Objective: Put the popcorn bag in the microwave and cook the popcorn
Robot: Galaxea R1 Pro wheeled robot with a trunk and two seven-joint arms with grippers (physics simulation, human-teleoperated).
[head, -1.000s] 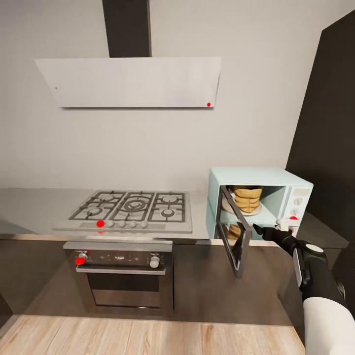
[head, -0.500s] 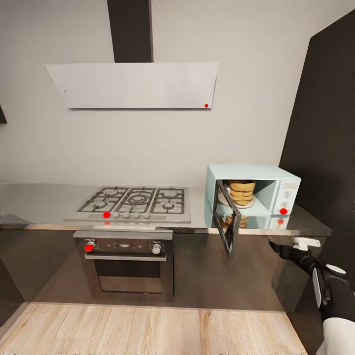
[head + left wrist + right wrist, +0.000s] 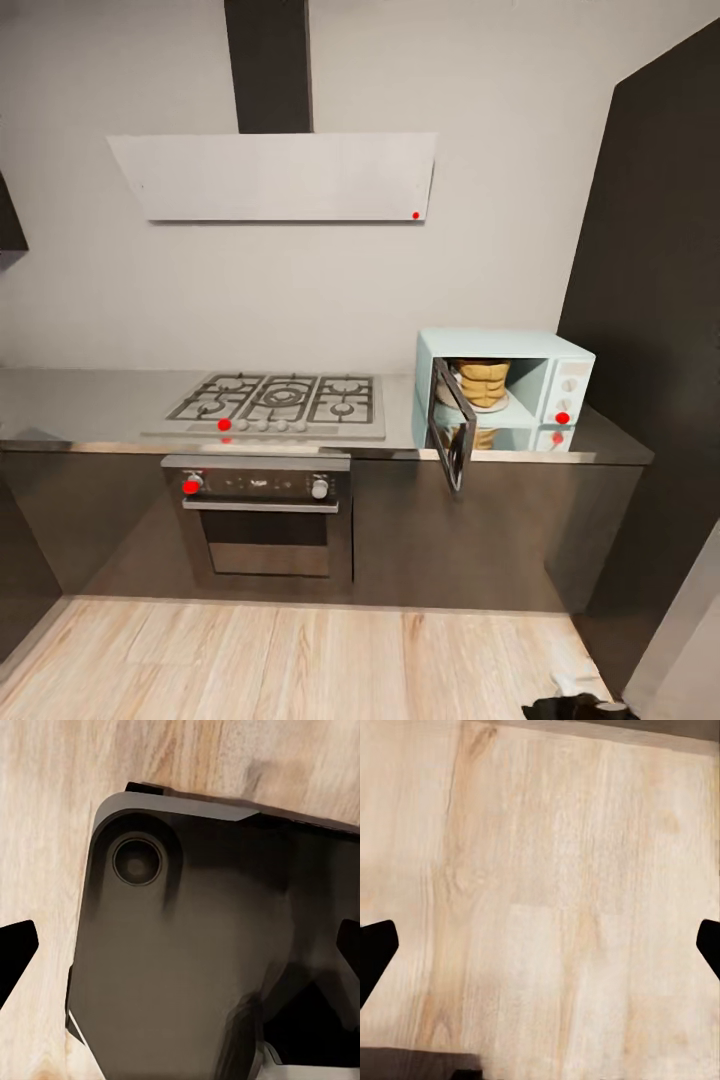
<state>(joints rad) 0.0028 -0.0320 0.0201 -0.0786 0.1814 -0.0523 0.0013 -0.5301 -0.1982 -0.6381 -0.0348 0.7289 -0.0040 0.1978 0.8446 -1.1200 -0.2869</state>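
One microwave (image 3: 500, 392) stands at the right end of the countertop (image 3: 90, 405), its single door (image 3: 452, 436) swung out past the counter's front edge. One popcorn bag (image 3: 485, 382) sits upright inside the open cavity on the pale turntable plate (image 3: 494, 405). The microwave's control panel carries two white knobs and one red light. To its left lies one gas hob (image 3: 278, 402) with five burners and a row of knobs, one built-in oven (image 3: 266, 518) below it, and one flat white hood (image 3: 275, 176) above. A tall dark cabinet (image 3: 655, 330) closes the right side. Wide bare wooden floor (image 3: 300, 660) runs in front of the cabinets. The left gripper (image 3: 180, 949) is spread wide over the robot's dark base (image 3: 187, 967); the right gripper (image 3: 540, 945) is also spread wide, over bare floorboards, pinching nothing.
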